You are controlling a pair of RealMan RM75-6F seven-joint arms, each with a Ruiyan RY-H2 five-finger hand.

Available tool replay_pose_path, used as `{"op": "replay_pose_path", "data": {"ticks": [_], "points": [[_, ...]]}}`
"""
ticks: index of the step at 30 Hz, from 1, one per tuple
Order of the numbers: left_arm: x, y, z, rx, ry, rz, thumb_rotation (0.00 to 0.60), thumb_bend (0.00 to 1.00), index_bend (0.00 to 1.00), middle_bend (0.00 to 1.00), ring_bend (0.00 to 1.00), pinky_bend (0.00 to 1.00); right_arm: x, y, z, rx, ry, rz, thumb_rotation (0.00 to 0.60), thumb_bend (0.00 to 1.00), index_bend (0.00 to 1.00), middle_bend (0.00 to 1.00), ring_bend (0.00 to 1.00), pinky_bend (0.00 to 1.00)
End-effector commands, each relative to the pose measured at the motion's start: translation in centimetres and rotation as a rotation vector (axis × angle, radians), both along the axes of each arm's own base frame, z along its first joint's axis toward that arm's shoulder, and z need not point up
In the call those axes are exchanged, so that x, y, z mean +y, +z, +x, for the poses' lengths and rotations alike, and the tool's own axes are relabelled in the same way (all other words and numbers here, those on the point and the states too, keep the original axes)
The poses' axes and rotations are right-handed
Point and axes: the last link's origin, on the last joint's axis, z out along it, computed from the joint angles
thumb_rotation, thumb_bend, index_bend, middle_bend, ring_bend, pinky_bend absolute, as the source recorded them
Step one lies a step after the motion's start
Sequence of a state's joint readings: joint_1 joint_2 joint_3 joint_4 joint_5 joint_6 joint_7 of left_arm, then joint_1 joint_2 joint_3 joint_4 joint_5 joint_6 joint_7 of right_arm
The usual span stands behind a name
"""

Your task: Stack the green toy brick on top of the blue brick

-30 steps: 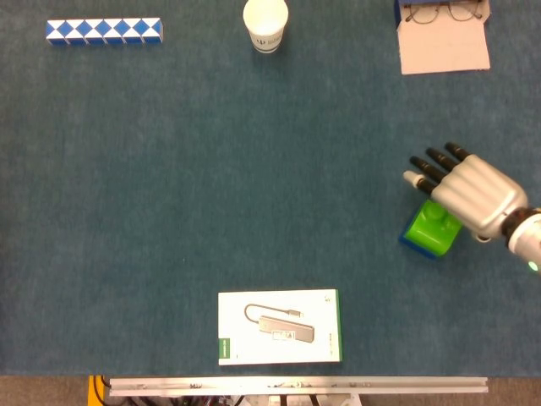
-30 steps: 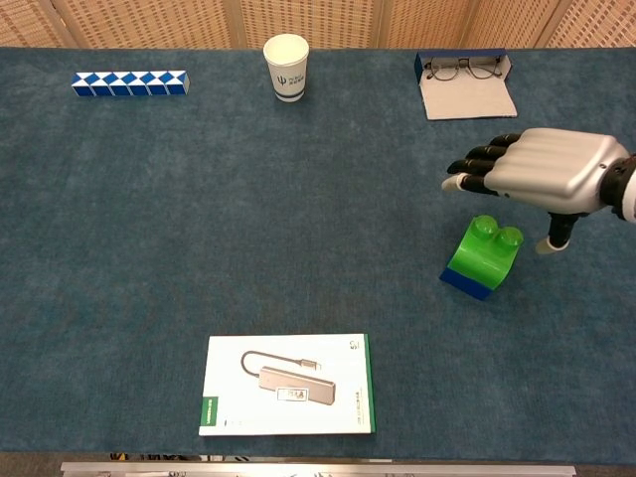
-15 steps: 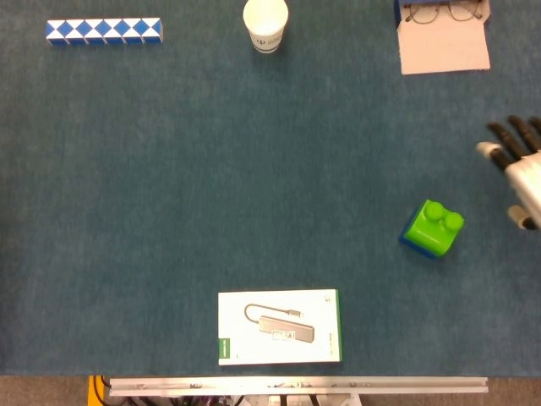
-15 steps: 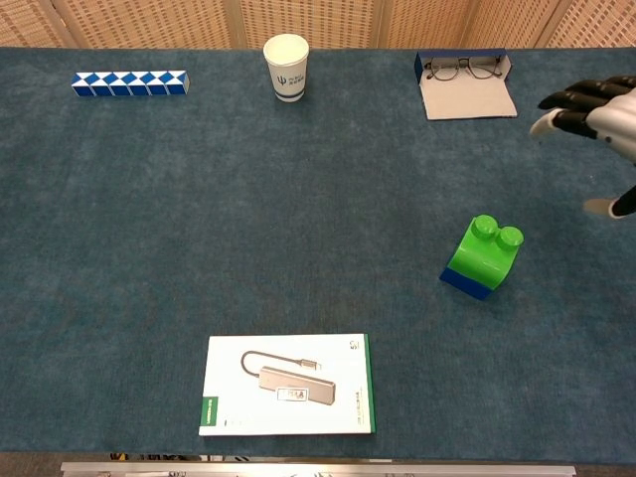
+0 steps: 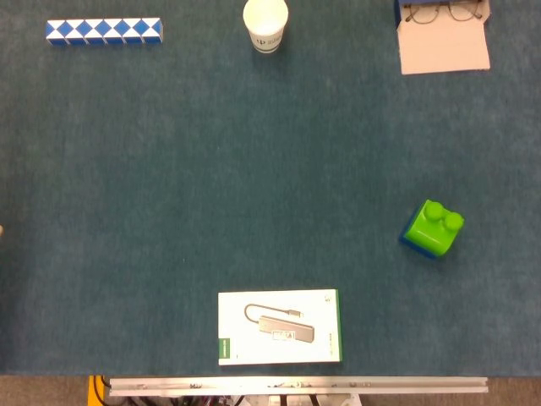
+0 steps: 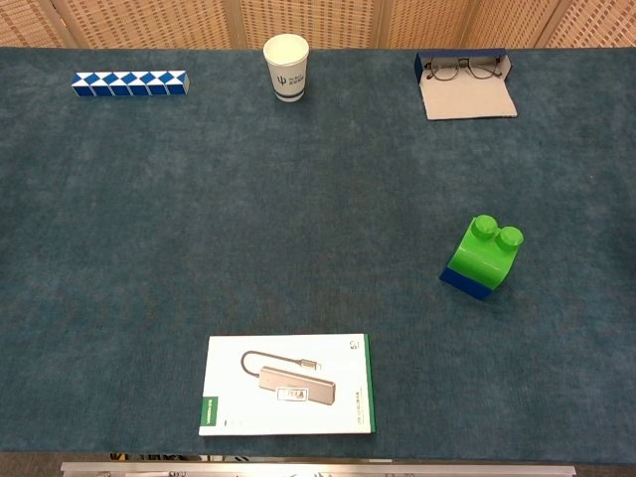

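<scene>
Nearest the robot lies a white box [image 5: 280,327] [image 6: 289,385] with green ends, printed with a picture of a cabled adapter; its small lettering is too fine to read. Further out on the right, the green brick [image 5: 435,225] [image 6: 486,249] sits on the blue brick [image 5: 419,246] [image 6: 468,283], whose edge shows along the stack's lower left; the pair stands alone on the blue table [image 5: 211,169] [image 6: 248,199]. At the far edge are a blue-and-white zigzag bar [image 5: 103,30] [image 6: 129,82] on the left, a paper cup [image 5: 265,24] [image 6: 286,67] with a dark logo I cannot read in the middle, and glasses [image 5: 443,11] [image 6: 465,68] in an open case on the right. Neither hand shows in either view, so how the fingers lie cannot be told. Half a second ago the right hand was at the right edge with fingers apart; it has since left both views. The stack has not moved.
</scene>
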State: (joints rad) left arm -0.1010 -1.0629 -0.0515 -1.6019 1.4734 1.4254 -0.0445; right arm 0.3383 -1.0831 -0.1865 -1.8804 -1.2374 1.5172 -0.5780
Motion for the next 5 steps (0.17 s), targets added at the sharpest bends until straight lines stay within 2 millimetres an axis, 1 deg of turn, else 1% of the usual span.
{"op": "replay_pose_path", "data": {"ticks": [1, 5], "points": [[0.01, -0.39, 0.10, 0.008, -0.007, -0.018, 0.600, 0.08, 0.46, 0.37, 0.26, 0.34, 0.33, 0.42, -0.39, -0.020, -0.001, -0.027, 0.600, 0.21, 0.23, 0.11, 0.00, 0.11], [0.01, -0.74, 0.10, 0.012, -0.005, -0.026, 0.600, 0.08, 0.46, 0.37, 0.26, 0.34, 0.44, 0.85, -0.73, -0.036, -0.007, -0.038, 0.600, 0.21, 0.24, 0.12, 0.00, 0.11]]}}
